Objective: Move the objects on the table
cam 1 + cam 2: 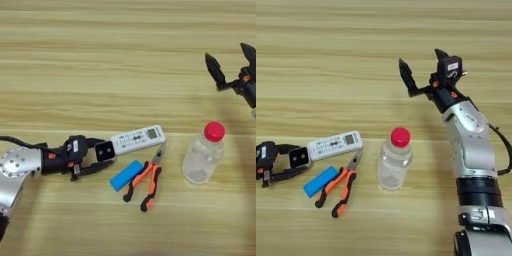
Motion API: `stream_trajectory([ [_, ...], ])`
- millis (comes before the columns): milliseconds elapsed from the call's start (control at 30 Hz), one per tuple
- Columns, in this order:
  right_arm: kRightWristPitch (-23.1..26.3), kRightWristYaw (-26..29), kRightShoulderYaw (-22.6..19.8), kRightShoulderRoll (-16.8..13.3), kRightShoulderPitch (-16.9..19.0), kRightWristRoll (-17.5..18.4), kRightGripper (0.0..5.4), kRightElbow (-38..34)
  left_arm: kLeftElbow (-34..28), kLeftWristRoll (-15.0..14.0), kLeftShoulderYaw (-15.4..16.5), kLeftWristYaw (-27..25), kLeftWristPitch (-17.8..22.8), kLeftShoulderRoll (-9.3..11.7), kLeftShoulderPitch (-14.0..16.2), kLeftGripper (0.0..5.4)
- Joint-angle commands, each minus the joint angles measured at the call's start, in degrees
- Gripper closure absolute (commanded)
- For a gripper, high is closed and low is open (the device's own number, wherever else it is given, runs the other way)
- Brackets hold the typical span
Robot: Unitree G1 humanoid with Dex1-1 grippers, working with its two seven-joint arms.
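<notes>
My left gripper (106, 152) reaches in from the left, low over the table (125, 60), and is shut on the small black cube (105, 150), which touches the left end of the white remote control (137, 139). Just in front of the remote lie the flat blue block (126, 175) and the orange-black pliers (146, 182), side by side. To their right the clear plastic bottle (393, 165) with a red cap stands upright. Beyond the bottle my right gripper (423, 65) is open and holds nothing.
My right forearm (471, 145) runs down the right side of the right eye view, close beside the bottle. Bare wood stretches across the far half of the table.
</notes>
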Motion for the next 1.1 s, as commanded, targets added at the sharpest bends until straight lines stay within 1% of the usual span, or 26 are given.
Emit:
stream_trajectory([
  [33,-0.1,0.0,0.2,-0.1,-0.6,-0.6,0.00,0.3,2.0,1.6,-0.4,0.1,-0.8,0.7,-1.4,2.99],
  [433,-0.3,0.2,0.1,-0.1,-0.3,-0.6,0.00,0.5,3.7,2.2,0.0,0.3,-1.5,0.7,-1.6,2.99],
  [633,-0.4,0.1,0.2,0.0,-0.3,-0.7,0.00,0.6,4.4,2.6,-0.6,0.2,-2.0,0.3,-1.6,2.99],
  [800,-0.4,0.1,0.2,0.1,-0.2,-0.7,0.00,0.5,4.5,2.9,-0.9,0.0,-2.2,0.5,-1.4,2.99],
  [833,-0.4,0.1,0.2,0.1,-0.1,-0.7,0.00,0.5,4.5,2.9,-0.9,0.0,-2.2,0.6,-1.4,2.70],
  [1100,-0.5,0.2,0.1,0.0,-0.1,-0.7,0.00,0.6,5.0,3.3,-1.0,0.2,-2.8,0.4,-1.4,1.91],
])
